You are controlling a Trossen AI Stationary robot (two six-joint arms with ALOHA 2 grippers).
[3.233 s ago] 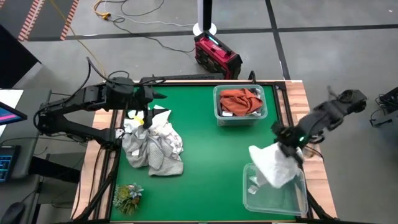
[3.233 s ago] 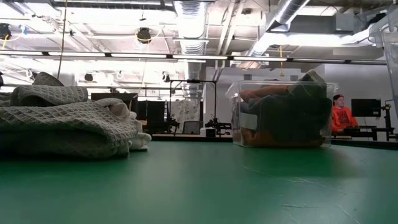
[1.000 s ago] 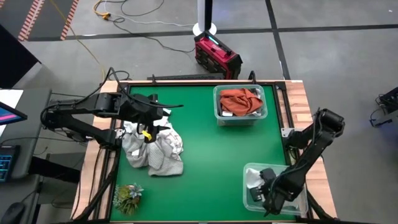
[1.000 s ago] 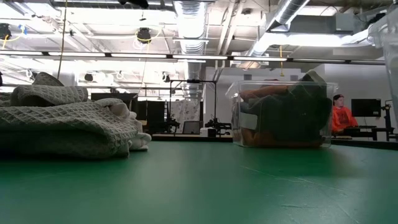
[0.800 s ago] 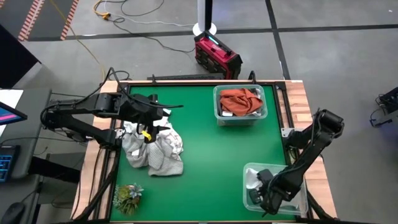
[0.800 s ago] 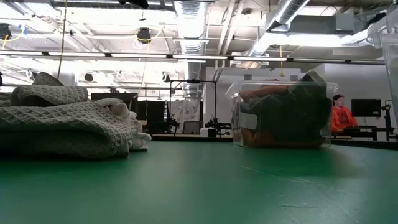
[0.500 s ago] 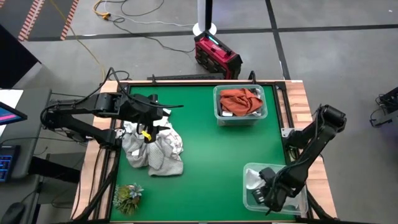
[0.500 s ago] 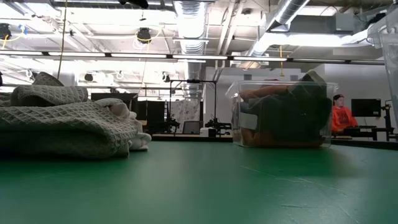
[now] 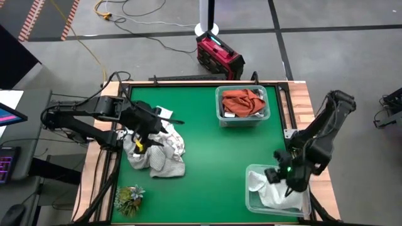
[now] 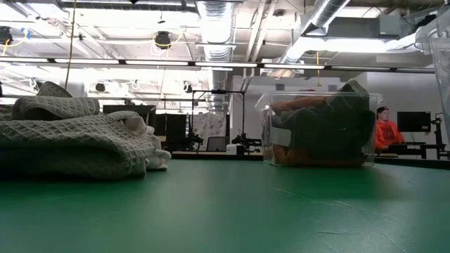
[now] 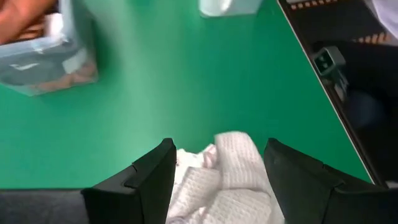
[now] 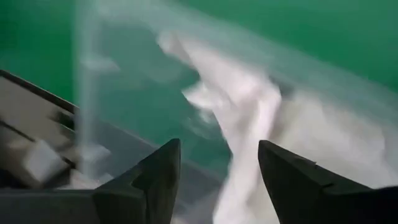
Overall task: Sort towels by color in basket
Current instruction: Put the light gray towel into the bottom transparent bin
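Note:
A pile of white, pale grey and grey-checked towels (image 9: 156, 150) lies on the green table's left side and also shows in the low view (image 10: 70, 144). My left gripper (image 9: 149, 132) hovers open well above the middle of the pile, with no fold between its fingers yet. A clear basket (image 9: 301, 207) at the near right holds a white towel (image 9: 269, 191). My right gripper (image 9: 284, 179) hovers open just above it (image 12: 217, 149). A second clear basket (image 9: 221, 107) at the far side holds the rust-orange towel (image 9: 244, 100).
A green leafy tuft (image 9: 129, 198) lies at the near left corner. The table's middle is bare green mat (image 9: 213, 157). A red case (image 9: 218, 56) stands on the floor beyond the far edge. A person in orange (image 10: 384, 130) sits far off in the room.
My right gripper has come down over the near right basket. It has let go of the white towel, which stays lying in the basket. My left gripper has come down and toward the near edge to well above the towel pile.

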